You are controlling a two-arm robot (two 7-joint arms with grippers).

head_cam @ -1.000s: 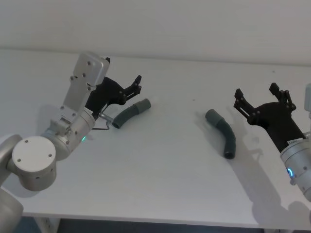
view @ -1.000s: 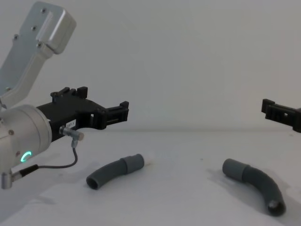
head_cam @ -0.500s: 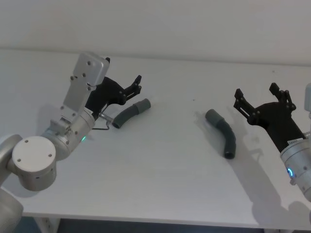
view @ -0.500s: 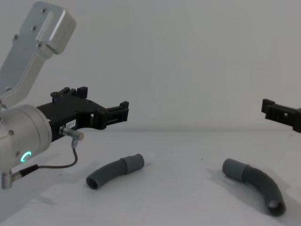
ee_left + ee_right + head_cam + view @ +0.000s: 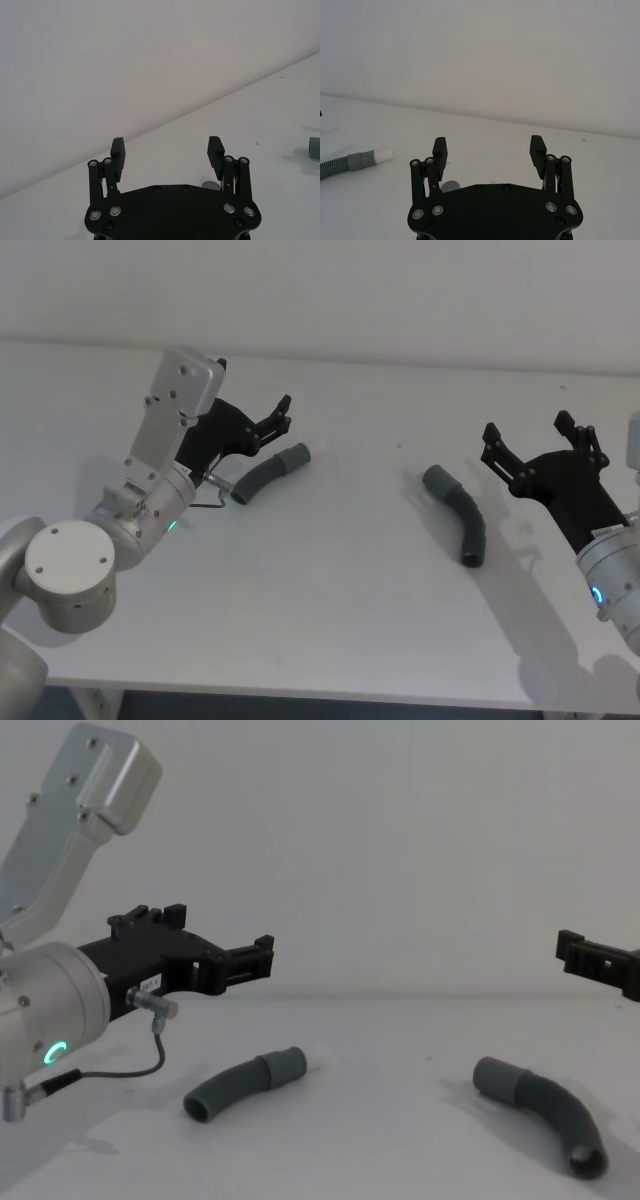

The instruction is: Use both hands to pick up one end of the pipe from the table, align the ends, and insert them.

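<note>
While both arms hang over the table (image 5: pixel 340 580), head view has the left gripper (image 5: pixel 251 390) at the left side, fingers spread wide w/ nothing btwn them. Left tube (image 5: pixel 262 476) lies flat just beside and under it, not touched; its collar (image 5: pixel 295 455) points toward the table's middle. Right tube (image 5: pixel 462 515) lies well apart on the right half, wider end at the far left of its curve, plain open end toward the robot. Right gripper (image 5: pixel 527 427) sits just right of it, also spread wide, empty.

Left wrist view: both black fingers apart, white table past them, a bit of grey tube low btwn them near the palm, another grey end at the frame edge.

Right wrist view: fingers apart too, grey tube end peeking just over the palm, the other tube far off across the table.

Chest view: left gripper is clearly up off the table, level, w/ the left tube down below its tips. Silver wrist (image 5: pixel 45 1010) shows a green ring light (image 5: pixel 55 1052) and a thin cable (image 5: pixel 130 1070). Right gripper pokes in at the right edge, high above the right tube. Both tubes rest on the table, wider ends facing each other, wide gap btwn.
</note>
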